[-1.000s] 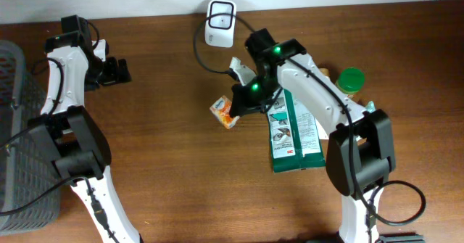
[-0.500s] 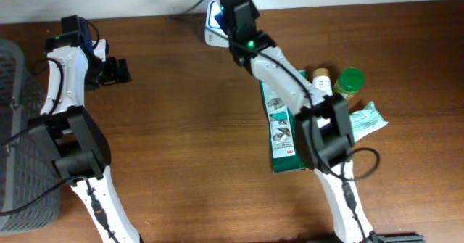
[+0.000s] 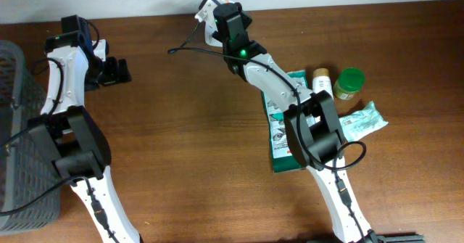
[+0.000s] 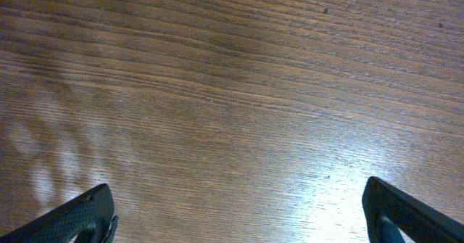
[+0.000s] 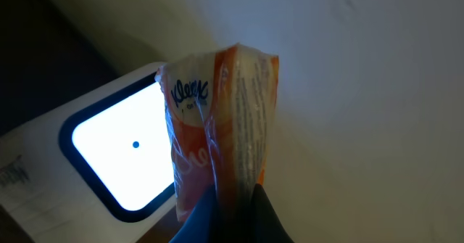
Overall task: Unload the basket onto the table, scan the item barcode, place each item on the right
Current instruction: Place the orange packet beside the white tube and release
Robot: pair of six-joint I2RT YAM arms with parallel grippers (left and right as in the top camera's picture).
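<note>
Right claw [image 5: 221, 208] gripping tissue pack [image 5: 217, 105] at scanner [image 5: 116, 163], left claw [image 4: 243, 217] spread, brown wooden table [image 4: 232, 91]

Robot-lab mock-up of a shop checkout. Shop cues: white barcode scanner [image 5: 116, 163] with a lit window at the far edge of the table [image 3: 181, 149]. A grey mesh basket [image 3: 14, 127] sits at the left edge. Packaged retail goods are grouped toward the right edge — green box [image 3: 279, 138], jar with green lid [image 3: 351, 82], small tan-capped bottle [image 3: 321, 80], teal packet [image 3: 366, 120]. A Kleenex tissue pack [image 5: 217, 120] is held up just in front of the scanner window. Lab cues — two white-and-black robot arms, left arm [image 3: 61, 91] and right arm [image 3: 275, 83], reaching in from the near edge. The table is plain wood-grain, with a bare pale wall [image 5: 362, 91] behind.
</note>
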